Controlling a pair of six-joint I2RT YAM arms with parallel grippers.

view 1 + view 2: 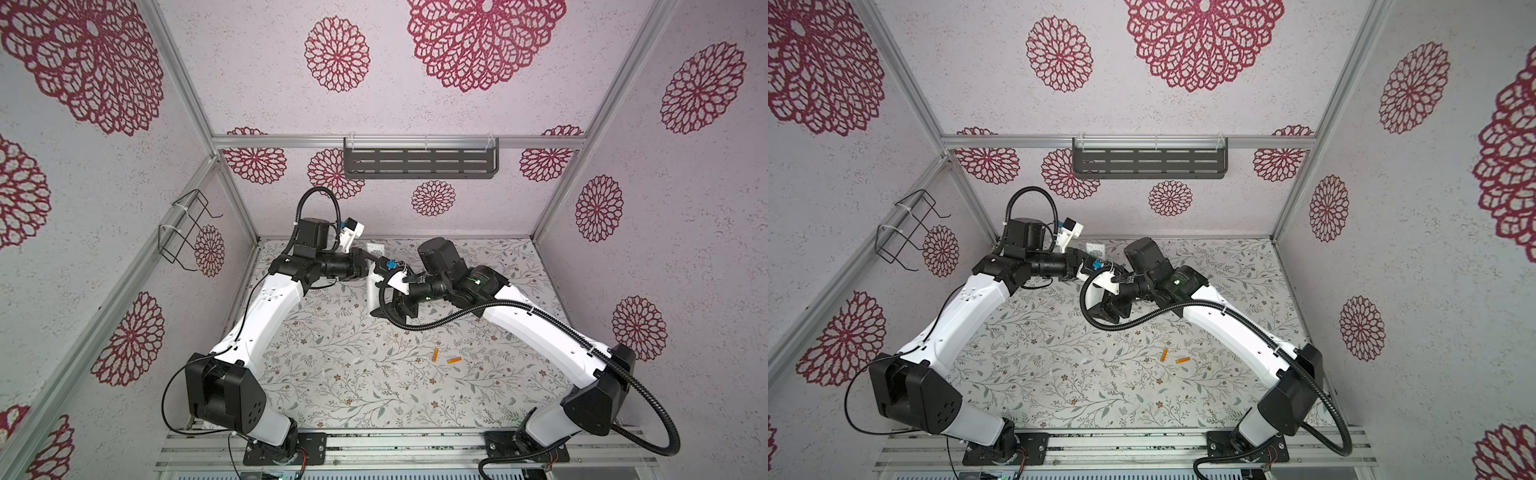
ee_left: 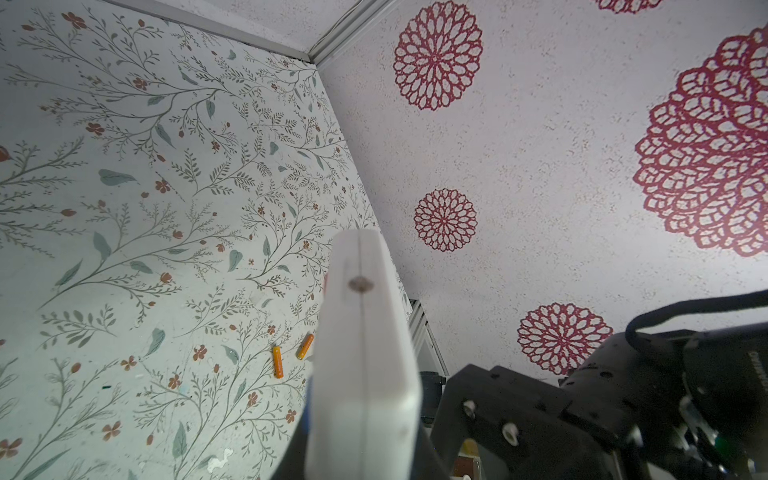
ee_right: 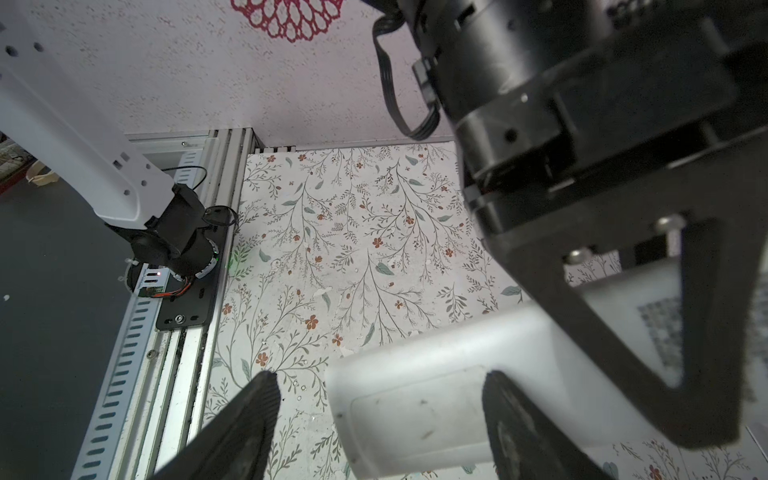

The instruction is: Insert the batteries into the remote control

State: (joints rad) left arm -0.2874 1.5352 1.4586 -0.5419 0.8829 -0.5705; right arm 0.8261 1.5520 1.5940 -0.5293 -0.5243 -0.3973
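2 batteries [image 1: 435,354] lie loose on the floral table [image 1: 332,374] in both top views, well apart from the remote control [image 1: 370,293], on the side toward my bases. My left pincer [image 1: 368,268] is clamped on the remote control partway along, and my right pincer [image 1: 397,309] is at its near end.

In the left wrist view the remote control [image 2: 361,353] juts edge-on out of my grip, off the table. The batteries [image 2: 277,362] show just beside it on the table beyond.

In the right wrist view my right pincer [image 3: 380,382] stands wide, its 2 fingers [image 3: 249,424] straddling the remote control's end. 1 finger is clear of it; the other looks to be against its side.

I judge the step to be a grip on that end, likely to free the battery cover. I should centre the end between the fingers, close gently, and hold firm with my left so the bar does not twist.
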